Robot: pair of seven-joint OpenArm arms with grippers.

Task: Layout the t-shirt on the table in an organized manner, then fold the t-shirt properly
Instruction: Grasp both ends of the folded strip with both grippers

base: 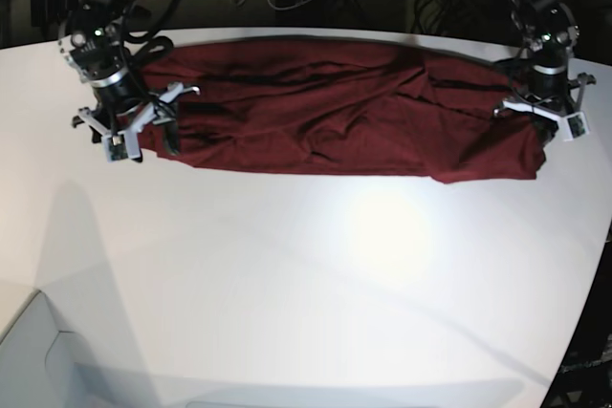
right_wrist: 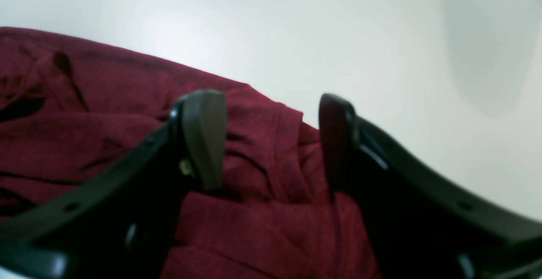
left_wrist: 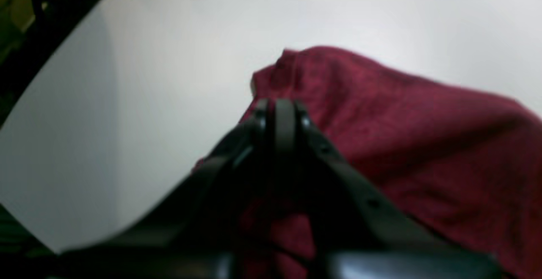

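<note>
**Shirt stretched across the far desk, one end pinched, the other about to be taken**

We judge this to be the laying-out step, not yet the folding. The t-shirt (base: 344, 117) lies as a long, rumpled band across the far side of the desk (base: 316, 293), running from one arm to the other, with creases and bunched folds along its length.

Our left claw (left_wrist: 281, 114) has its jaws pressed together, and the maroon cloth rises to them in a peak, so we read it as pinching that end of the shirt. Our right claw (right_wrist: 271, 139) stands with jaws wide apart, straddling a bunched fold at the other end near the fabric's edge; nothing is caught between them yet.

For the next move, we would need the right claw to close on that fold. Then both arms could draw apart and toward the near side to flatten the cloth. The fabric looks thin and soft, so a shallow pinch may slip.
</note>
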